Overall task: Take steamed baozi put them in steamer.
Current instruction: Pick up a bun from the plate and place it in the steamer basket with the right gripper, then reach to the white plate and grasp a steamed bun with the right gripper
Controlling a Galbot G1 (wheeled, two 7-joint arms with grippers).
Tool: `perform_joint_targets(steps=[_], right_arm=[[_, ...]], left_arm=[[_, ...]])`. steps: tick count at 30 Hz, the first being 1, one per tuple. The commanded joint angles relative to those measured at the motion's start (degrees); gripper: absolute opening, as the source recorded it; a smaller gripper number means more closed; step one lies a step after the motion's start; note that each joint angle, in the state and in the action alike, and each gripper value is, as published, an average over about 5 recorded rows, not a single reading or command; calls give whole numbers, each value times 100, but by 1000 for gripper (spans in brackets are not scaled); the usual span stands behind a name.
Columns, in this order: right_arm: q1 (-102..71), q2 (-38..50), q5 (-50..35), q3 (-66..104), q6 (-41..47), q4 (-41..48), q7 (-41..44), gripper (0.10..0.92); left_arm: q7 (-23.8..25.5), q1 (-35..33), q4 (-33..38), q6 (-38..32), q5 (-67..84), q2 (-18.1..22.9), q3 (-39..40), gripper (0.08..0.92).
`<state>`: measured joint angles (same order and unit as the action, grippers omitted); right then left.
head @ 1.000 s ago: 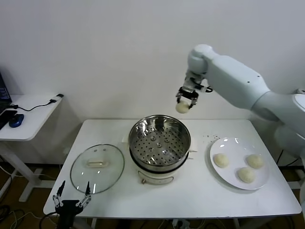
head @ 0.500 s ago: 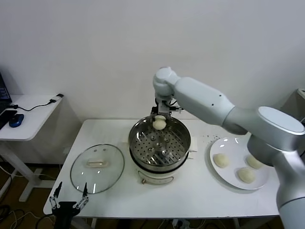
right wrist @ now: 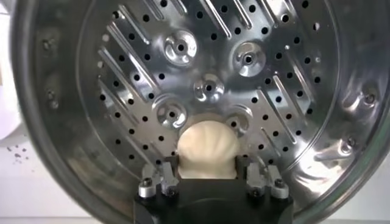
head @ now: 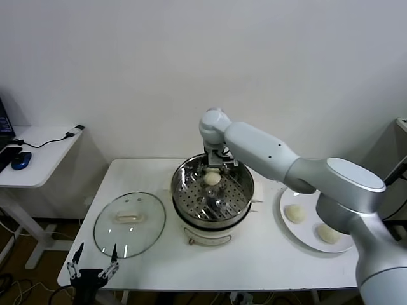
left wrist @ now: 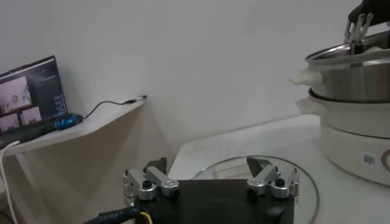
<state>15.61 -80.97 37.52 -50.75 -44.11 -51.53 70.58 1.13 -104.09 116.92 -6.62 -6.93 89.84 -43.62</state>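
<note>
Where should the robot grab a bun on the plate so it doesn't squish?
Probably from straight above, fingers closing gently on opposite sides of a bun at its widest middle. It sits round and domed on the flat plate, with gaps between the buns for fingers.

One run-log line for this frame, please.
right gripper: open, over bun on steamer tray | left gripper: open, parked by lid | plate: two buns visible
</note>
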Motion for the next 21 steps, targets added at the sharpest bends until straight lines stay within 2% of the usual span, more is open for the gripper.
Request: perform_joint_targets(steps=[1,4,12,18,21], right_arm=[[1,-27,9,58,-31,25,-52,810],[241,126,-464,24,85,-140,161,821],[1394,1015,-2502,-689,961,-730,304,823],[2554,2274,-4607,-2362,2467,-1204,-799,823],[2855,2850,-5590,-2933,3544,-1400,-976,823]], left_arm=[[-4,-7,13,5,-1,4,4,823],[-13,-12,27,11,-3,4,6,823],[-30,-10,90,29,-8,10,49,823],[-28,-31,150,28,-16,6,63,823],[-31,-31,165,29,-17,4,81,823]])
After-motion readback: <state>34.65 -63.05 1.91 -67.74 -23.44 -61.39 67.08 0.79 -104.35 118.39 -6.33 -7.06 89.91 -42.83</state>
